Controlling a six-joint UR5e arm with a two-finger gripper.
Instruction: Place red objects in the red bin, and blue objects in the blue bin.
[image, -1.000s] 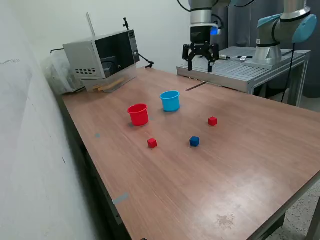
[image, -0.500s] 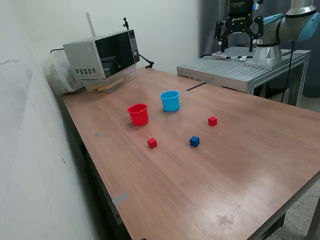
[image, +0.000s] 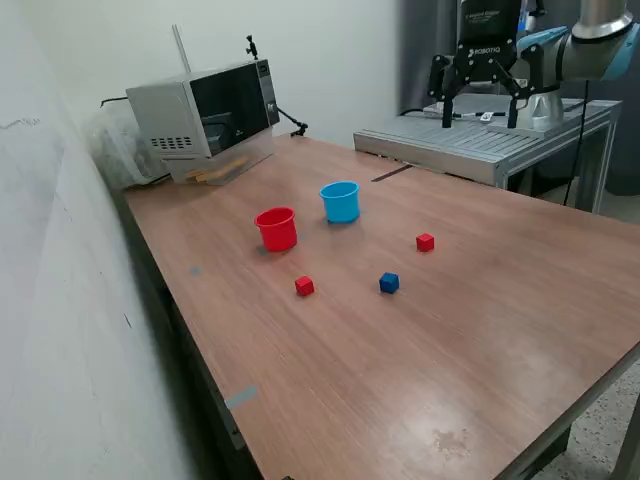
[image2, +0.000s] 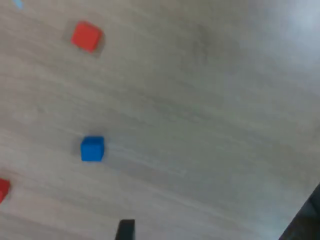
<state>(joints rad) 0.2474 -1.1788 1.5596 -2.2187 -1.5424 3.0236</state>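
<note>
The red bin (image: 277, 228) and blue bin (image: 340, 201) sit center frame; I see cubes below them unmoved: red (image: 304, 286), blue (image: 389, 283), red (image: 425, 241). My gripper (image: 479, 102), released, has risen slightly at upper right, table (image: 480, 330) open beneath.

1. Red bin (image: 277, 228): solid bright red.
2. Blue bin (image: 340, 201): plain light blue.
3. Two red cubes (image: 304, 286) (image: 425, 242): solid red, unpatterned.
4. Blue cube (image: 389, 283): dark blue, plain.
5. Counter (image: 480, 320): reddish-brown wood grain; looks paler and greyer in the wrist view.
6. Gripper (image: 479, 108): black.
7. Microwave (image: 205, 115): silver-grey casing, black door.
8. Wall (image: 320, 50): off-white.
</note>
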